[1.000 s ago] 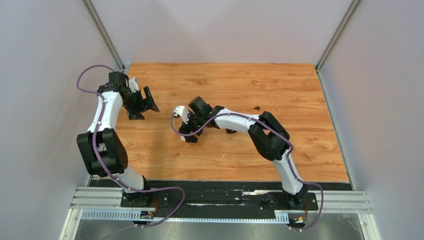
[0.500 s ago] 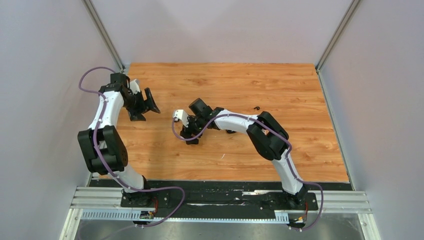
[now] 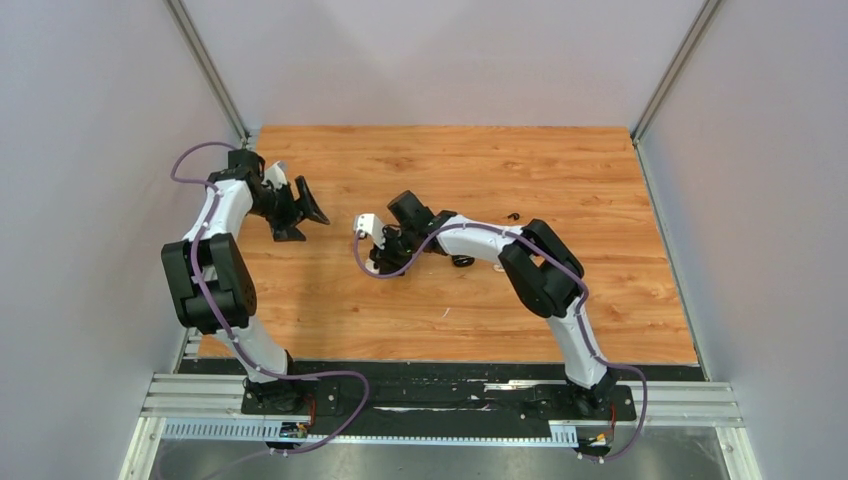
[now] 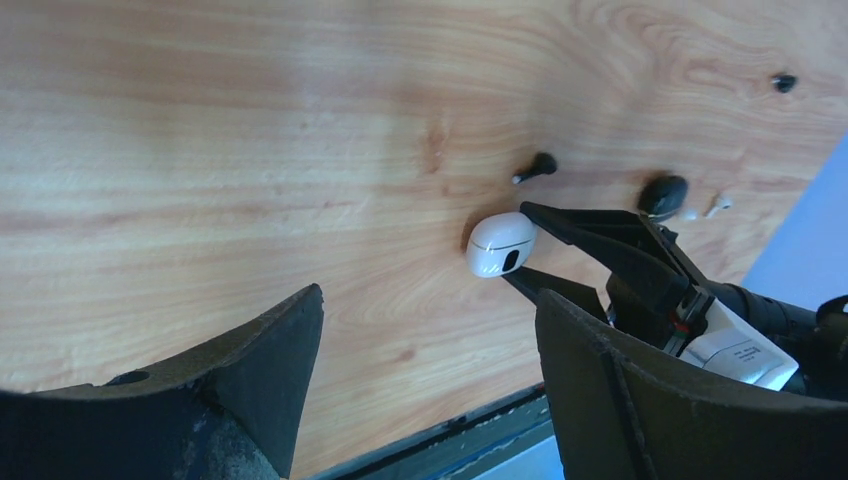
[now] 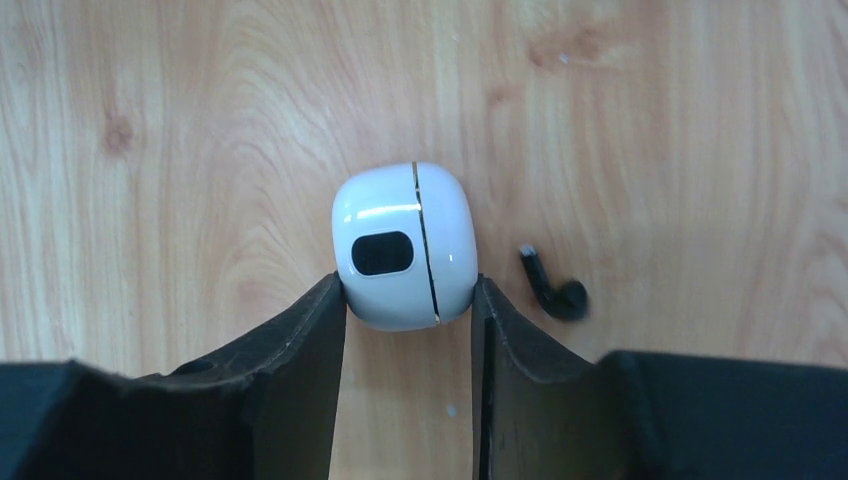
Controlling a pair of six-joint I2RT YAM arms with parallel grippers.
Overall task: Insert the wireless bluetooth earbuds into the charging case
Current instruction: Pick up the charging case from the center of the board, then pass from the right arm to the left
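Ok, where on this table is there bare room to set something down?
Free: the far strip of the table along the back wall, the right side beyond the right arm, and the near-left boards beside the left arm. Crowded: the middle, where the right fingers grip the white case, with a black earbud and black case beside.

We are looking at a left arm (image 3: pixel 222 205) and a right arm (image 3: pixel 480 240) that are wearing white shells over chunky black joints. A purple cable (image 3: pixel 330 376) is trailing along each. The left gripper (image 4: pixel 430 300) and right gripper (image 5: pixel 407 285) are showing matte black, wedge-shaped fingers (image 5: pixel 290 370). Both arms are sitting on a black base plate (image 3: pixel 440 400).
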